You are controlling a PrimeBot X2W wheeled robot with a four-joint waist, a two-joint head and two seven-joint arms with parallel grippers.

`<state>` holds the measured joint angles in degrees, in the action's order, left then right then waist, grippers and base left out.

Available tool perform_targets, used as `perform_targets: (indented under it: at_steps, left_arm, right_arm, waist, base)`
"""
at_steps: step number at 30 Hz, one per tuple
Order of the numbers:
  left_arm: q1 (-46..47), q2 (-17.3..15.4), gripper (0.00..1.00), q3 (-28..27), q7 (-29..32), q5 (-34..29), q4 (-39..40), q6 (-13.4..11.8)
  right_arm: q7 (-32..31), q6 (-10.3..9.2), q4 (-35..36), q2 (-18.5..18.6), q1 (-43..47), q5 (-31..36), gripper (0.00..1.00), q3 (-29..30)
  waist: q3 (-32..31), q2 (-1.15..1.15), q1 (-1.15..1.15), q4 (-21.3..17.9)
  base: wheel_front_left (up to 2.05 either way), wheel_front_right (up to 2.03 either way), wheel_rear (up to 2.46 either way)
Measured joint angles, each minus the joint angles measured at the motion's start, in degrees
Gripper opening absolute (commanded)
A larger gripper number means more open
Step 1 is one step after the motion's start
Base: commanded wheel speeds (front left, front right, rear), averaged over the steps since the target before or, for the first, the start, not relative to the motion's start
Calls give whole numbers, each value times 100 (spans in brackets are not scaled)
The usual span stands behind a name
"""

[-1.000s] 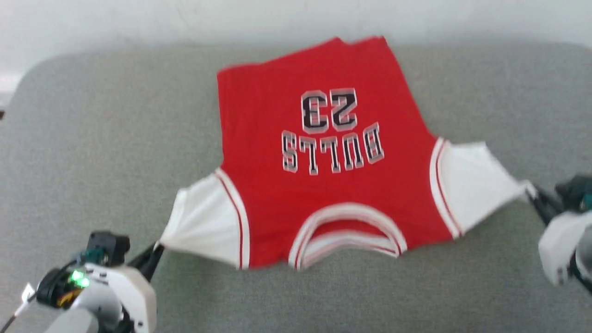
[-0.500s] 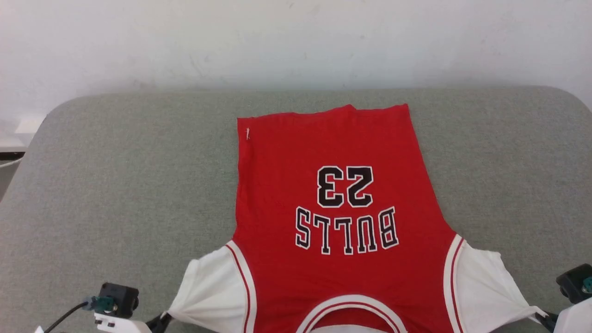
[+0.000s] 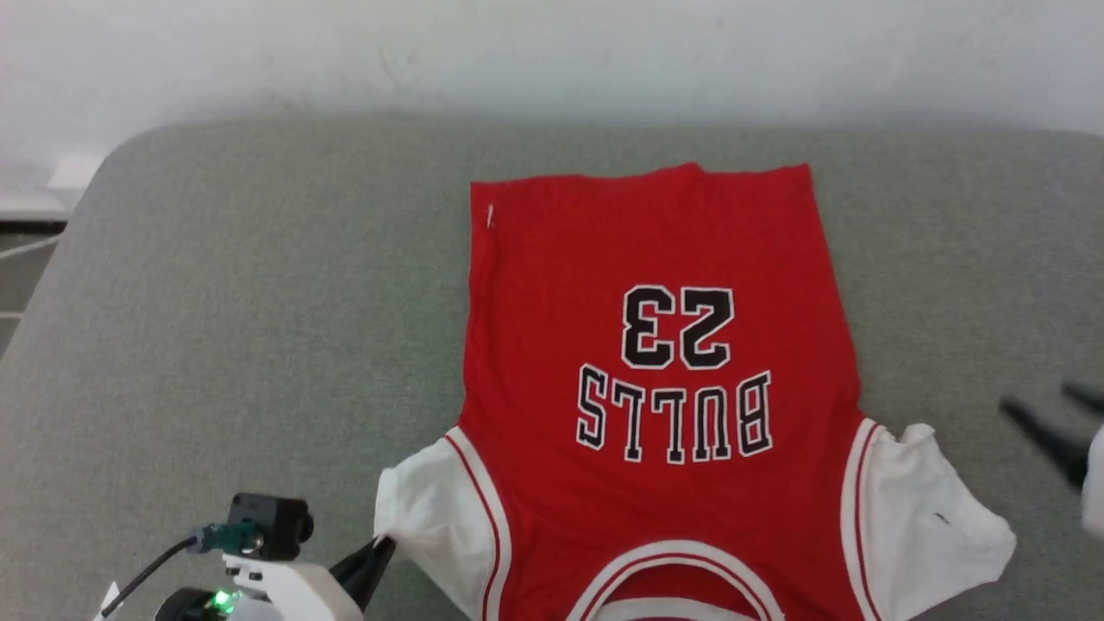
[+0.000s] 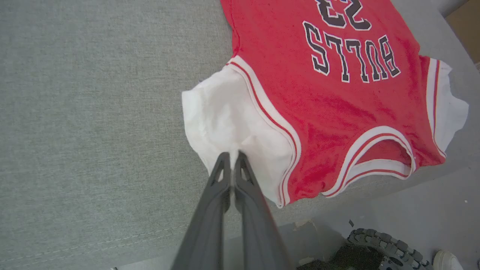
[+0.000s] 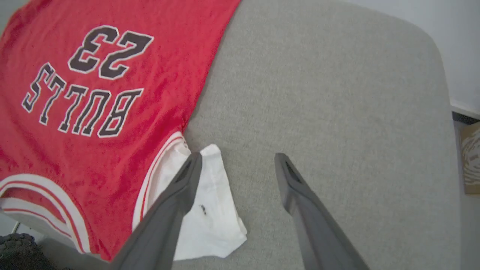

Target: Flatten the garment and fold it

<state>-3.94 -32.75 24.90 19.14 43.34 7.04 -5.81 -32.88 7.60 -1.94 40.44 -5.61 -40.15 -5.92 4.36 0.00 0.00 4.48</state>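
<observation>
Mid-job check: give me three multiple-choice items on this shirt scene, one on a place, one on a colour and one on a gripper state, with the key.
1. Where does the garment have its collar in the head view?
A) at the bottom, nearest the robot
B) at the top, by the wall
C) at the left side

2. What colour are the sleeves?
A) black
B) white
C) grey

3. How is the left gripper?
A) open above the cloth
B) shut on the hem
C) shut on a sleeve

Key:
1 A: the striped collar sits at the head view's bottom edge.
2 B: both sleeves show white beside the red body.
3 C: its fingers pinch white sleeve cloth in the left wrist view, while the right gripper stands open, holding nothing.
</observation>
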Motion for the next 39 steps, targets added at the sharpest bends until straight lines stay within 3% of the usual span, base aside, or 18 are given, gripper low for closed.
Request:
perform_targets:
  at_steps: [6,13,18,25,35,36,37,38,39]
  left_arm:
    - [79,252,0,79,-33,-149,706,-259]
    - [345,706,0,414,-358,-442,1069,-287]
    - [466,982,0,679,-572,-604,1061,-231]
    - [573,1301,0,982,-709,-721,1003,-172]
    - [666,1450,0,1089,-822,-722,809,-121]
    - [670,1448,0,1083,-834,-722,787,-121]
    - [675,1443,0,1071,-835,-722,766,-121]
    - [682,1433,0,1061,-839,-722,746,-121]
    - [686,1419,0,1050,-840,-722,734,-121]
  right_arm:
    - [-587,0,188,-285,-1272,168,100,204]
    - [-1233,-1,-602,-393,-3002,622,100,75]
    - [-1354,-1,-1327,-163,-3908,1039,100,-294]
    - [-1501,0,-2345,46,-4854,1393,100,-322]
    - [-1522,-5,-3045,420,-5351,1690,100,-591]
    - [-1551,-8,-3071,431,-5378,1653,44,-582]
    - [-1552,-7,-3083,450,-5404,1615,7,-572]
    - [-1547,-7,-3083,461,-5406,1583,0,-577]
    - [-1536,-7,-3083,459,-5405,1556,0,-588]
  waist:
    - [519,0,1,235]
    - [1282,0,2,631]
    - [1800,0,2,1010]
    - [2371,0,1,1625]
    - [2980,0,-2,2252]
    - [3014,0,-2,2287]
    - [3041,0,-2,2315]
    - [3055,0,-2,2329]
    - [3054,0,-2,2329]
  base:
    - [0,0,0]
    - [0,0,0]
    - [0,0,0]
    - [0,0,0]
    - [0,0,0]
    - [0,0,0]
    - [0,0,0]
    - [0,0,0]
    - [0,0,0]
